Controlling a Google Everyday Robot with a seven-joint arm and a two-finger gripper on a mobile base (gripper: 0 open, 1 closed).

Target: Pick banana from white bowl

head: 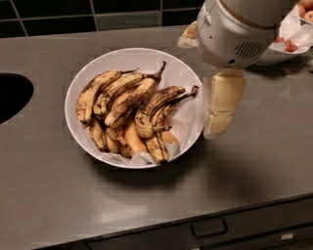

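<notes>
We see a white bowl (69,105) of spotted bananas (123,95) on a grey table (73,205).
Our tool (215,127) hangs just beside its rim, wide open.

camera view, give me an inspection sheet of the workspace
surface: grey counter, dark opening at its left edge
job's things: white bowl lined with paper, full of spotted bananas, none lifted
clutter: small bowl with red pieces, top right, partly behind the arm
gripper: gripper hangs just right of the white bowl's rim, clear of the bananas
cables: nothing seen
surroundings: dark tiles behind; drawer handle below the counter front
</notes>
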